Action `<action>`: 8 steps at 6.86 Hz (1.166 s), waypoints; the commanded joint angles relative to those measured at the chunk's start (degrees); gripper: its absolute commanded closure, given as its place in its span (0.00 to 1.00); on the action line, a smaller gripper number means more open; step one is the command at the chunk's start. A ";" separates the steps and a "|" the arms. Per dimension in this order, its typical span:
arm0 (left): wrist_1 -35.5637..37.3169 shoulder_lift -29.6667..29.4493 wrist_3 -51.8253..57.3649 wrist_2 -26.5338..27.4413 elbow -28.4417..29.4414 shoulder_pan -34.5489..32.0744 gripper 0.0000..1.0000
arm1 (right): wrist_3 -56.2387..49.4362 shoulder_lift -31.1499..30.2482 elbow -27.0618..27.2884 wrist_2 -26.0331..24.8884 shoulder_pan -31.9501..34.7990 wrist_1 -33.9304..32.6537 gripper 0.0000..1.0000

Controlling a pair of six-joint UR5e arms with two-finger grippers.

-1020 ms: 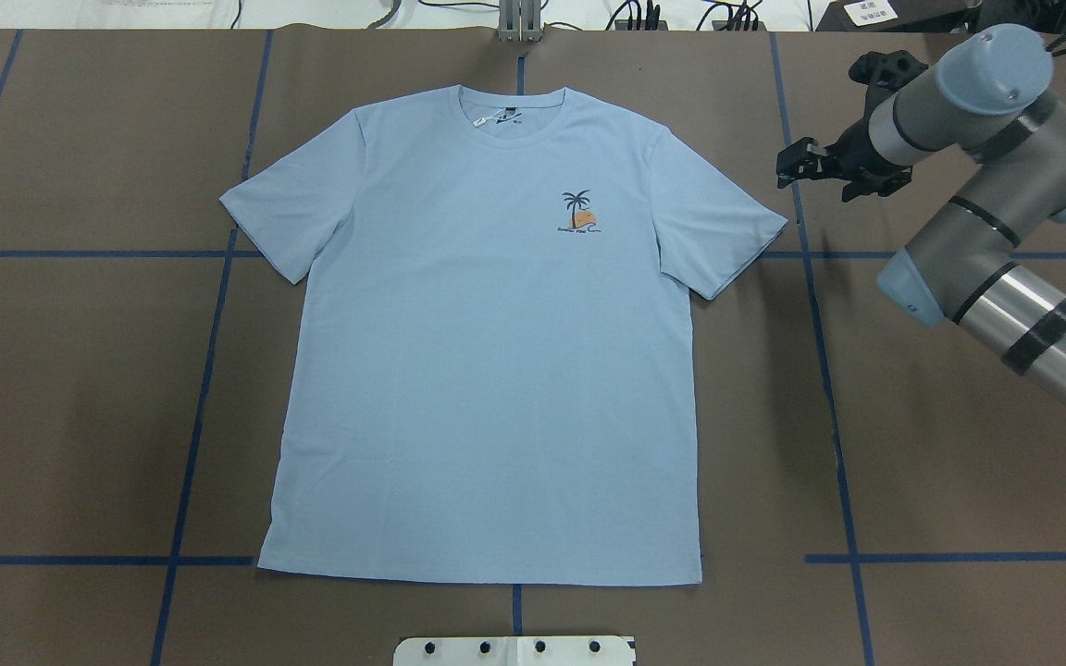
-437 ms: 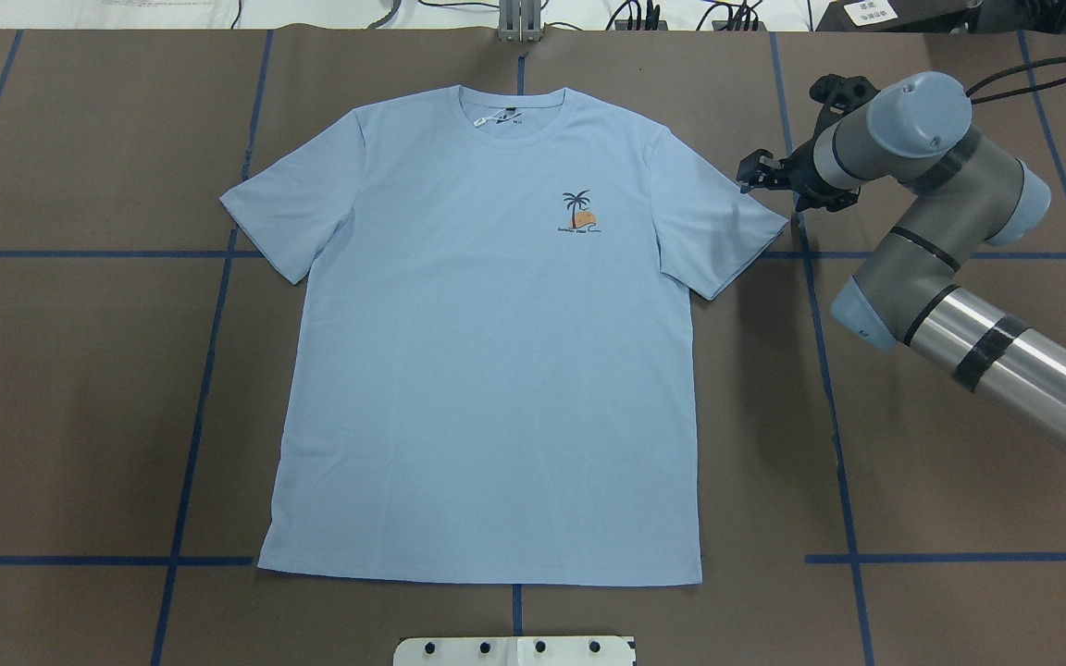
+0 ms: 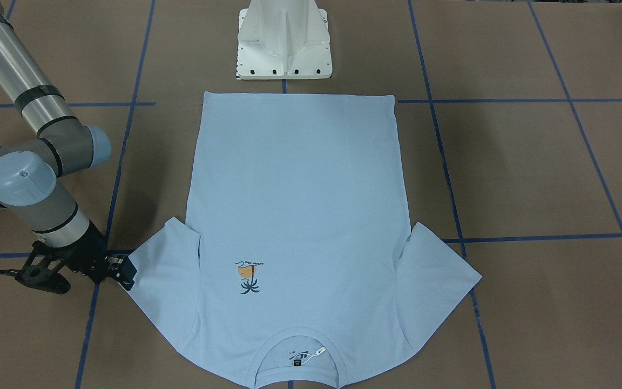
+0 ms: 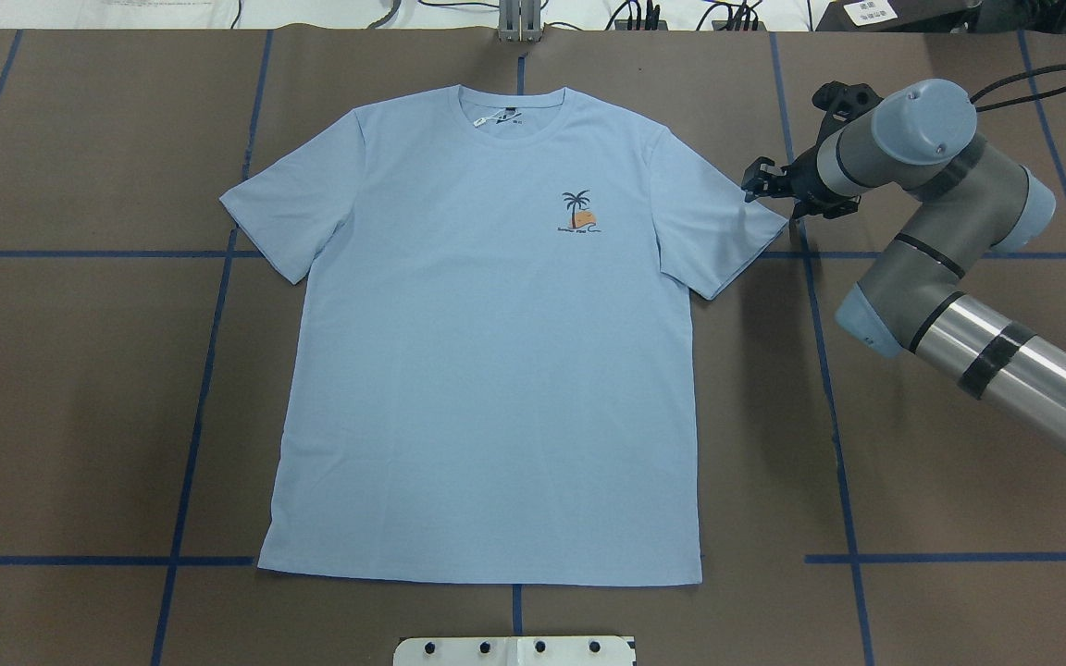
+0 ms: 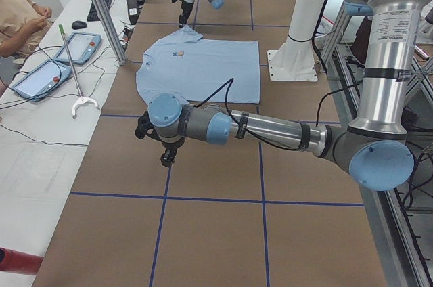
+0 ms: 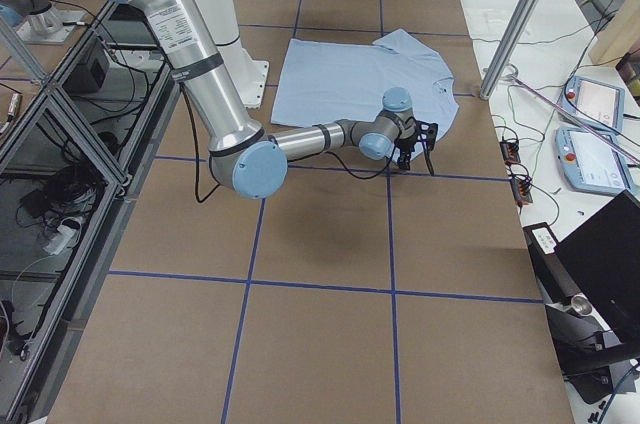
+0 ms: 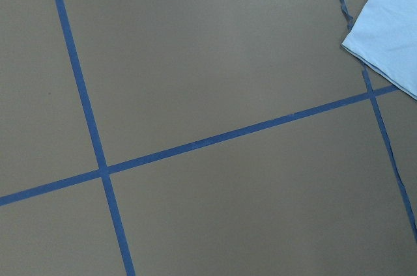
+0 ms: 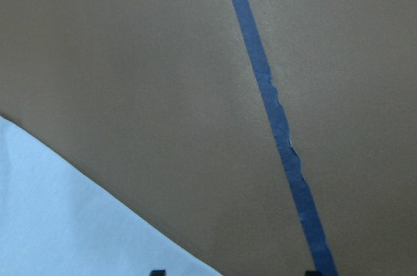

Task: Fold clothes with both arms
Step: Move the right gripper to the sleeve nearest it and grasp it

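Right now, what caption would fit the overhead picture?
Right gripper poised beside one sleeve of a blue T-shirt lying flat.

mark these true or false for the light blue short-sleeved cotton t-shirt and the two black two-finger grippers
1. The light blue cotton T-shirt lies flat and unfolded, with its palm-tree print facing up. True.
2. The left gripper is clamped on the shirt's hem. False: it hangs over the bare brown table, apart from the shirt.
3. The right gripper is at the edge of the sleeve on the robot's right. True.
4. The ribbed round collar points toward the white pedestal base. False: the hem lies nearest the base and the collar is at the far side.
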 commanded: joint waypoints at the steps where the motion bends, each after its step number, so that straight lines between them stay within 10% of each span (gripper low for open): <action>1: 0.06 0.00 0.00 0.00 0.01 0.00 0.00 | 0.03 -2.60 2.56 1.31 -0.15 0.01 0.23; 3: -0.02 0.09 0.00 0.00 0.10 0.00 0.00 | 0.03 -2.71 2.39 1.14 -0.42 0.01 0.38; 4: 0.06 0.09 0.00 0.00 0.27 0.00 0.00 | 0.03 -2.53 2.57 1.23 -0.42 -0.08 0.86; 5: -0.02 0.52 0.09 0.00 0.10 0.00 0.00 | 0.03 -2.44 2.57 1.40 -0.42 -0.08 1.00; 8: -0.02 0.61 0.00 -0.09 -0.08 0.00 0.00 | 2.03 -2.09 5.71 2.02 -1.64 -0.60 1.00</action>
